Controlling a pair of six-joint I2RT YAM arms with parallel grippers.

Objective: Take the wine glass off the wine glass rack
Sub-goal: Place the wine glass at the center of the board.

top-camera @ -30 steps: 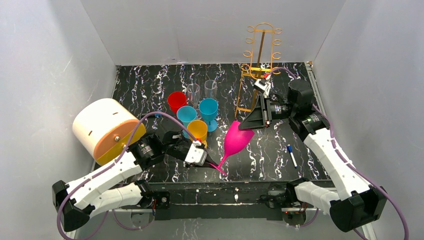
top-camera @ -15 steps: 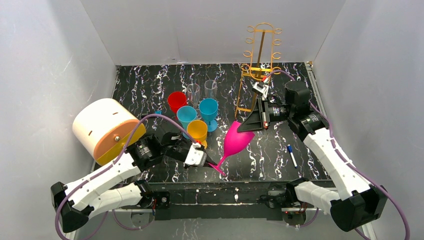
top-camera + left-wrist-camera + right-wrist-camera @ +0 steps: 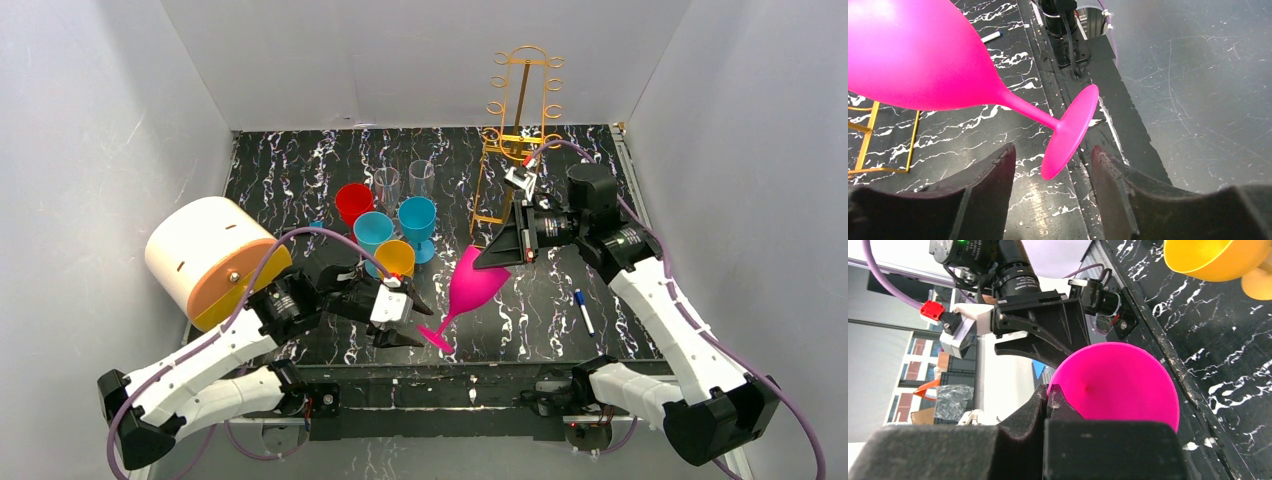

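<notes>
The pink wine glass hangs tilted over the table's front, bowl up and right, foot down and left. My right gripper is shut on the bowl's rim; in the right wrist view its fingertips pinch the rim of the wine glass. My left gripper is open, and in the left wrist view its fingers stand either side of the foot without touching it. The gold wine glass rack stands at the back right, behind the right arm, with nothing on its hooks.
A white and orange cylinder lies at the left. Red, blue, teal and yellow cups and two clear glasses cluster mid-table. A pen lies at the front right.
My left gripper has opened and let go of the glass's foot. The right gripper has closed on the rim and barely moved.
</notes>
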